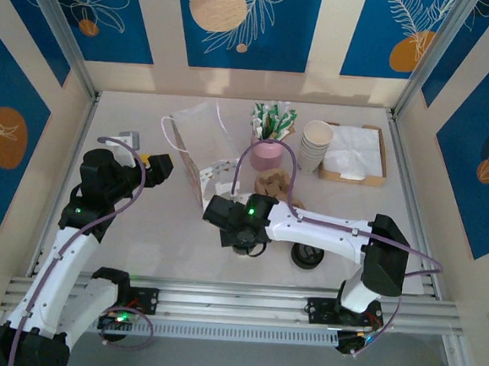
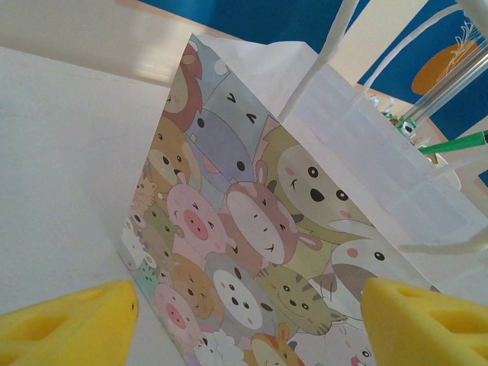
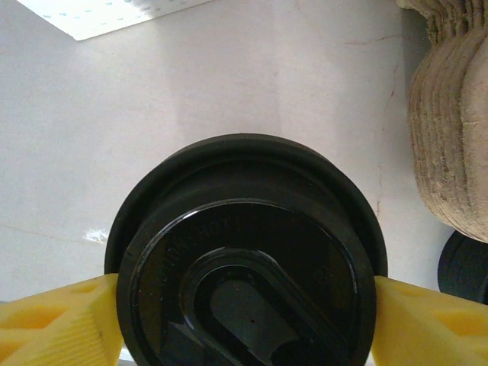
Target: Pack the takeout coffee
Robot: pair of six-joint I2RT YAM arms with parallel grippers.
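Right gripper (image 3: 245,305) sits low over the coffee (image 3: 244,267), a yellow finger (image 3: 53,320) on either side of its black lid. In the right wrist view both fingers lie right against the lid's rim. Whether they are pressing on it or only touching cannot be told. The lid's oval sip recess faces the camera at the bottom centre of that frame.

In the top view the coffee stands on the table (image 1: 156,227) just below the middle of the frame, mostly hidden under the gripper. Just to its right lies a low stack of black lids (image 1: 306,256), which also shows at the lower right edge of the right wrist view. Above the coffee is a brown pulp carrier (image 1: 271,183); its ribbed edge stands at the upper right of the wrist frame.

Further up the top view are a pink cup (image 1: 266,153) holding green-and-white sticks, a stack of pale paper cups (image 1: 315,146) and a shallow tray (image 1: 379,178) of white napkins.

Left of the carrier is a white paper bag (image 2: 252,252) with cartoon animals printed on one face and white handles at its top.

Left gripper (image 2: 244,328) is at the left of the top view, its tips pointing at the bag. Its yellow fingers (image 2: 69,324) stand wide apart with nothing between them, and the printed face lies just ahead.
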